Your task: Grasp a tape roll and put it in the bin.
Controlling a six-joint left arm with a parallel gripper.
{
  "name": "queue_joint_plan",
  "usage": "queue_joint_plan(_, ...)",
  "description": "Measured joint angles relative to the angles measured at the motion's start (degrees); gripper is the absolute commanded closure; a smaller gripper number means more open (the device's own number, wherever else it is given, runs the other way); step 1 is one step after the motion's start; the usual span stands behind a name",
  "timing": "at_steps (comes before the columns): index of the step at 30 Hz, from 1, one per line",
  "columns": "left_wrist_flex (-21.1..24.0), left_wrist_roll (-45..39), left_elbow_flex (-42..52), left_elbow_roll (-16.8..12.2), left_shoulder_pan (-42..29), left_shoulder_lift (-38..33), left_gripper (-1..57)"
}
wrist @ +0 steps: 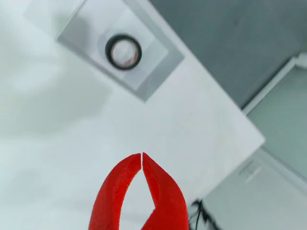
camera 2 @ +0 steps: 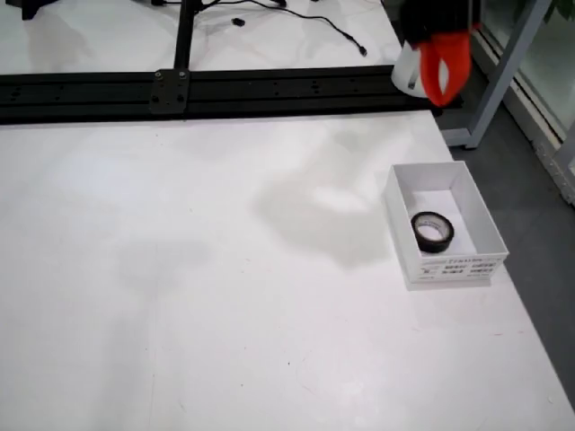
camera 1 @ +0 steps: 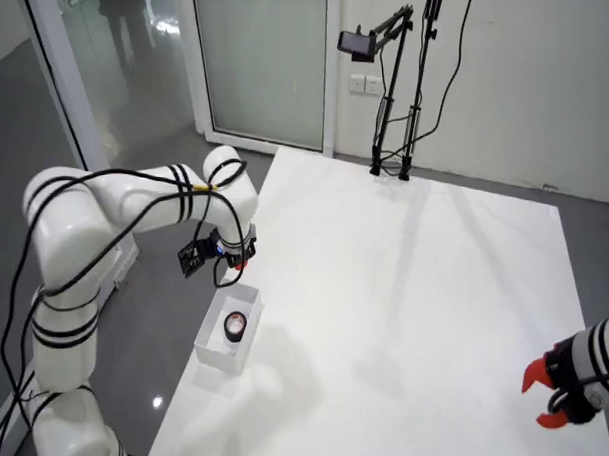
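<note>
White tabletop (camera 2: 225,269) holds a white rectangular bin (camera 2: 409,193) at three o'clock; black tape roll (camera 2: 433,231) lies inside, evidently delivered; red gripper (wrist: 142,160) hangs above, tips together, empty.

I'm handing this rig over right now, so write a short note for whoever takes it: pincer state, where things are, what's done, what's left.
Pincer: shut, empty, raised above the table and off to one side of the bin.
Tape roll: lying flat inside the white bin, near the table edge.
Done: the roll is in the bin.
Left: nothing visible to pick; no other roll shows on the table.
</note>
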Motion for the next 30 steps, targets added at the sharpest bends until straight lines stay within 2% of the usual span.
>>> queue_joint_plan(9,2.67,0.00,-3.19,0.39,-10.51,-5.04,57.0)
queue_joint_plan(19,4.07,0.00,-7.46,-2.79,-22.20,-6.14,57.0)
queue_joint_plan(30,4.88,0.00,-9.83,-5.95,-31.31,-6.26,57.0)
